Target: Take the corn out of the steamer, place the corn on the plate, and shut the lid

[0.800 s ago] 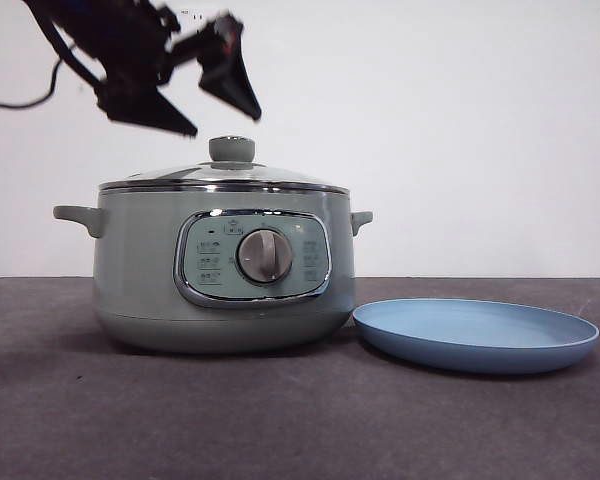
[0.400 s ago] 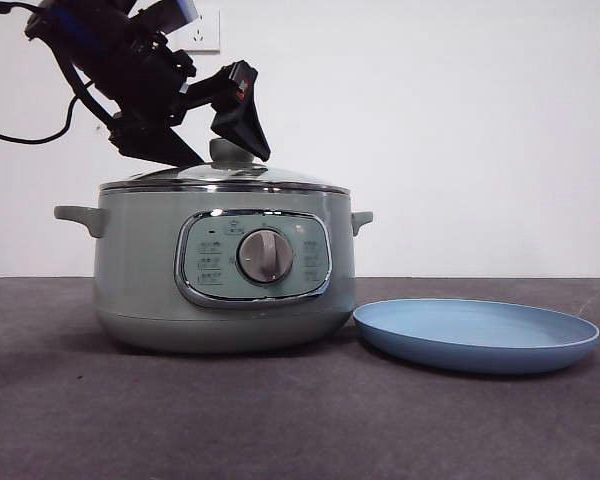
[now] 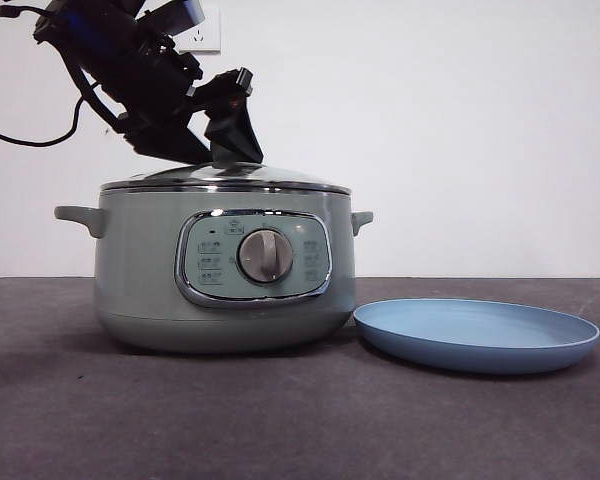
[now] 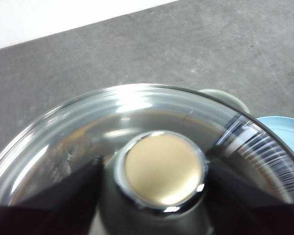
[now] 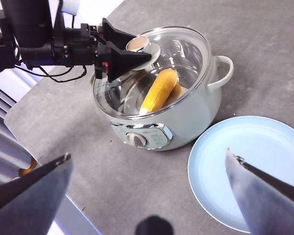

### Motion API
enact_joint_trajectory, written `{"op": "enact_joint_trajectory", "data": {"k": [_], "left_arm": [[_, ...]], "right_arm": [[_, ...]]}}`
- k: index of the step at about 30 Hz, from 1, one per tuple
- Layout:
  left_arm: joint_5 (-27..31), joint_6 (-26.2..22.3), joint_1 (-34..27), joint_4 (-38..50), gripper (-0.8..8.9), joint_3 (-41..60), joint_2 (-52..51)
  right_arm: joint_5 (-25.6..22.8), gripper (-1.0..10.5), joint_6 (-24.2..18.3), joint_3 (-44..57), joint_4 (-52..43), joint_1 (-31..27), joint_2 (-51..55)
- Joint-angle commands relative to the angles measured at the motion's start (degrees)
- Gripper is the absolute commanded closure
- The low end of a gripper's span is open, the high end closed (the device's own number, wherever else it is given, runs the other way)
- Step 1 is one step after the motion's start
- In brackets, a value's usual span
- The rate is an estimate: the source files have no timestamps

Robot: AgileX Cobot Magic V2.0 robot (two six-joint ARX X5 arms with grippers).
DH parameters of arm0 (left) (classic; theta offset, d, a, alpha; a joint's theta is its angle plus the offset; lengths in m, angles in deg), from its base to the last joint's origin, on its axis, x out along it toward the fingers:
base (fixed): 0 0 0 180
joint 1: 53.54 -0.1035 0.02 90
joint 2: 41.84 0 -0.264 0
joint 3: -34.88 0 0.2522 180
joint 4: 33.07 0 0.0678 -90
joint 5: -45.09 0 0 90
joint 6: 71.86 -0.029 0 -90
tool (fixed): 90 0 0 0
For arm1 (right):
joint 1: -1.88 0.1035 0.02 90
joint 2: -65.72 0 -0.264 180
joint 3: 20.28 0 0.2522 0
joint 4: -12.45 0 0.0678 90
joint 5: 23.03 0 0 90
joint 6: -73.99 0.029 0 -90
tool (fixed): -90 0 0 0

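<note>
A dark grey tabletop (image 3: 280, 420) is backed by a white wall with a socket (image 3: 206, 30), no writing readable, while the lid (image 3: 225, 176) knob is straddled by the open left pincer (image 3: 212, 150).

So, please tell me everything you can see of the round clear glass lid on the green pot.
The round clear glass lid has a shiny metal rim and a pale knob on top. It sits closed and level on the sage-green steamer. Through the glass the yellow-orange corn shows inside. The left gripper has one black jaw on each side of the knob, not visibly closed on it.
</note>
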Motion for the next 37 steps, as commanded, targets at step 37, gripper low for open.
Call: {"op": "enact_joint_trajectory", "data": {"k": [37], "left_arm": [[-1.1,0.4,0.0,-18.2,8.22,-0.1,-32.3]], "right_arm": [[-0.4,3.5,7.7,-0.1,-12.7,4.5,-6.0]]}}
